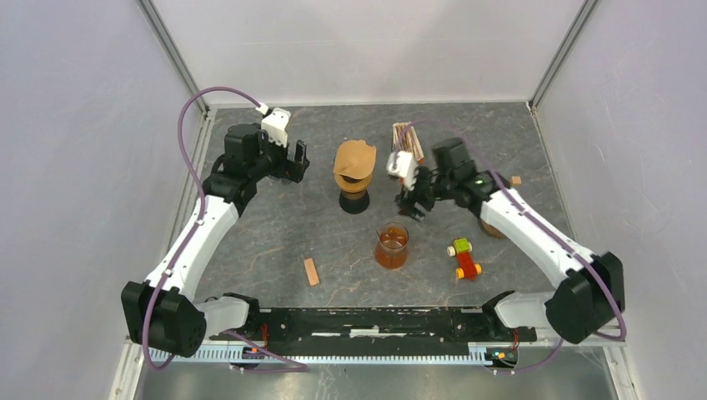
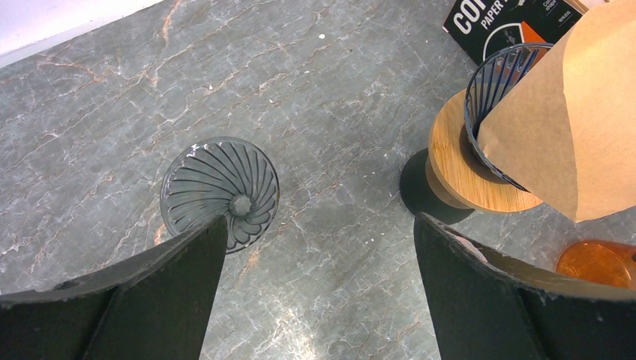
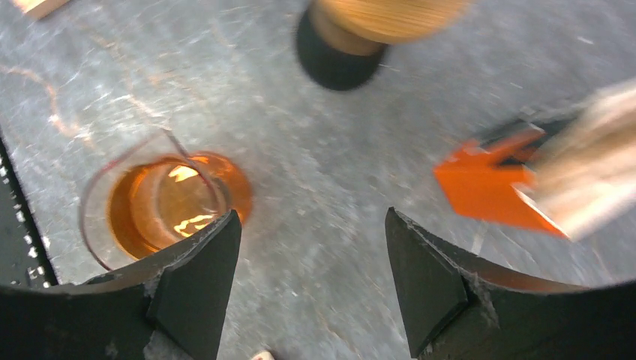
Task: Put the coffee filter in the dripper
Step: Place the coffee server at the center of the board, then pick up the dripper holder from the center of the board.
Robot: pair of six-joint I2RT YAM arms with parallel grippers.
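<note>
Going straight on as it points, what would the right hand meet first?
Probably bare table, between the amber glass and the orange box; the right hand frames only stone, though the view is blurred.

Right hand (image 3: pixel 311 217) spread, empty; amber beaker (image 3: pixel 169 202) partly behind finger; orange box (image 3: pixel 487 180) blurred.

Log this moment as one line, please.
filter: in dripper, sticking out over rim | right gripper: open, empty | left gripper: open, empty | step: looks placed
</note>
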